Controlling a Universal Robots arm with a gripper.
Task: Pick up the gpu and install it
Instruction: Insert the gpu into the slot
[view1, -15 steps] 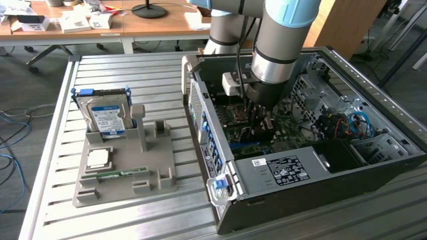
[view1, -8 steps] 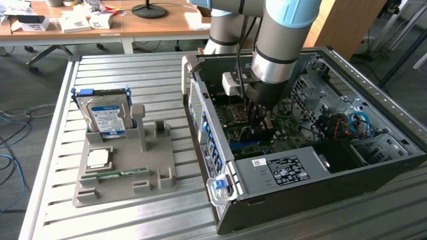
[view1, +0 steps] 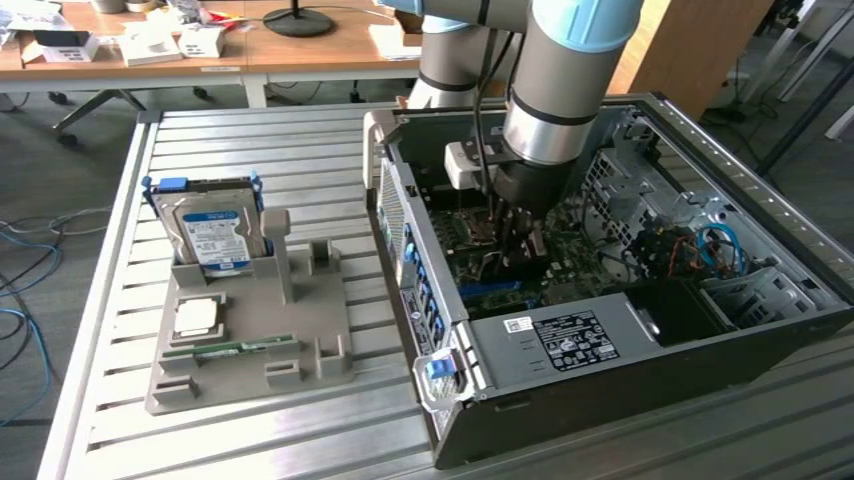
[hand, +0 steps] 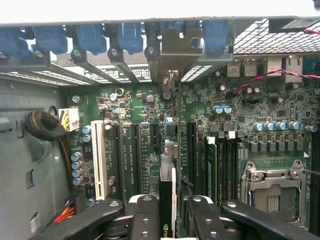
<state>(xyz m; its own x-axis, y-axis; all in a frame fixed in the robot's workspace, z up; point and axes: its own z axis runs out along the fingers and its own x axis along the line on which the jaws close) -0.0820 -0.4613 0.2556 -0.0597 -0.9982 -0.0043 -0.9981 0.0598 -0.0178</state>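
Inside case (view1: 601, 415): gpu (hand: 167, 180) edge-on (perhaps gripped)

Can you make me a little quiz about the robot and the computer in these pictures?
1. True or false: the gripper holds the gpu inside the case.
2. What stands upright on the tray? A) hard drive B) fan C) keyboard
3. Fill in: the memory stick stands on edge on the ____.
Key: 1 true; 2 A; 3 tray.
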